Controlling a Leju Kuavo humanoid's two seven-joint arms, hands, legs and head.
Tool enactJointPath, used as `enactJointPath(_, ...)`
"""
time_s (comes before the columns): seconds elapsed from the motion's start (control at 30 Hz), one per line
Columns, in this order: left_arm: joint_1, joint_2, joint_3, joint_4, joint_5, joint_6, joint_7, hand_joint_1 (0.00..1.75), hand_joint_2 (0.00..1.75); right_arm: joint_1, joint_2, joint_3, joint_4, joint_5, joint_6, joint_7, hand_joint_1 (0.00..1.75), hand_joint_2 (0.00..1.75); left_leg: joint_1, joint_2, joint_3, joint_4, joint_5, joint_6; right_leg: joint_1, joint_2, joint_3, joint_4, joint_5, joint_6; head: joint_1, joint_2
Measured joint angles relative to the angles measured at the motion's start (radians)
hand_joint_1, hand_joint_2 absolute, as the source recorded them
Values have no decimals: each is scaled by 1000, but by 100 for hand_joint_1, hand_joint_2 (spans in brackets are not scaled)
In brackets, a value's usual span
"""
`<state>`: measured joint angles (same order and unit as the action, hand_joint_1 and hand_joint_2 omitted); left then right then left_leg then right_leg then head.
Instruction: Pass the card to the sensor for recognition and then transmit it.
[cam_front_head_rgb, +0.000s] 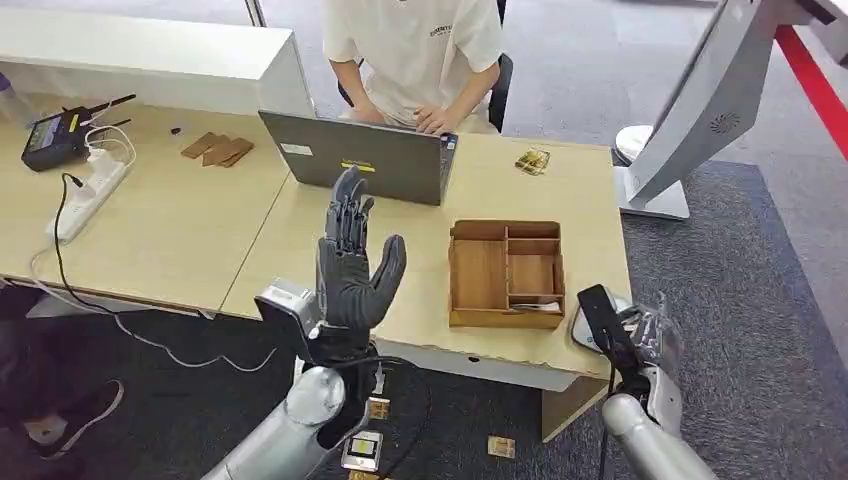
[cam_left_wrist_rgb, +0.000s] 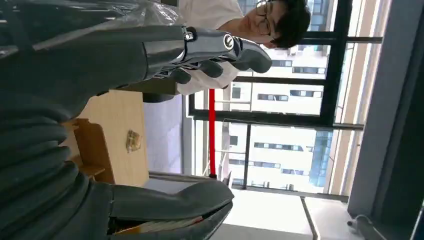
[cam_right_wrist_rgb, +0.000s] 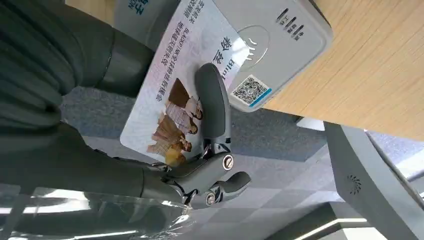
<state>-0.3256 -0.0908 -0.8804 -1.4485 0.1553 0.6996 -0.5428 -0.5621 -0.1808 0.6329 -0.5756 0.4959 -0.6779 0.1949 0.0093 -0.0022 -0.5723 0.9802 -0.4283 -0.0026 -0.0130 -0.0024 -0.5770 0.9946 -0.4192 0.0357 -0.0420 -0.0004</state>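
At the near right corner of the light wooden table (cam_front_head_rgb: 180, 230), the right hand (cam_right_wrist_rgb: 200, 150) pinches a glossy white printed card (cam_right_wrist_rgb: 170, 95), laying it over the pale grey card reader (cam_right_wrist_rgb: 270, 40). The left hand (cam_front_head_rgb: 350, 265) hovers upright, fingers spread, holding nothing.
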Motion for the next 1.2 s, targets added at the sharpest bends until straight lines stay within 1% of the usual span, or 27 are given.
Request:
enactJointPath(0.23,-4,3,-10,7,0,0,-2,0,0,6,-3,7,-5,-69,-21,-28,175,175,0,0,0,0,0,0,0,0,0,0,0,0,0,0)
enactJointPath(0.37,-9,4,-17,8,0,0,5,0,0,7,-8,11,-34,-99,-22,-38,175,175,0,0,0,0,0,0,0,0,0,0,0,0,0,0)
enactJointPath(0.5,-13,4,-22,11,-3,0,12,0,0,17,-15,13,-80,-61,-23,-38,175,175,0,0,0,0,0,0,0,0,0,0,0,0,0,0)
enactJointPath(0.6,-16,4,-26,16,-8,0,13,0,0,29,-23,6,-141,-20,-23,-41,175,175,0,0,0,0,0,0,0,0,0,0,0,0,0,0)
enactJointPath(0.77,-24,3,-26,18,-9,0,12,0,0,30,-37,-7,-272,-14,-24,-42,175,175,0,0,0,0,0,0,0,0,0,0,0,0,0,0)
enactJointPath(1.0,-25,3,-26,25,-9,0,2,0,0,0,-45,-8,-398,-68,-23,-66,175,175,0,0,0,0,0,0,0,0,0,0,0,0,0,0)
enactJointPath(1.2,-27,3,-27,34,-6,-9,-6,0,0,-50,-46,-1,-462,-100,-21,-72,175,175,0,0,0,0,0,0,0,0,0,0,0,0,0,0)
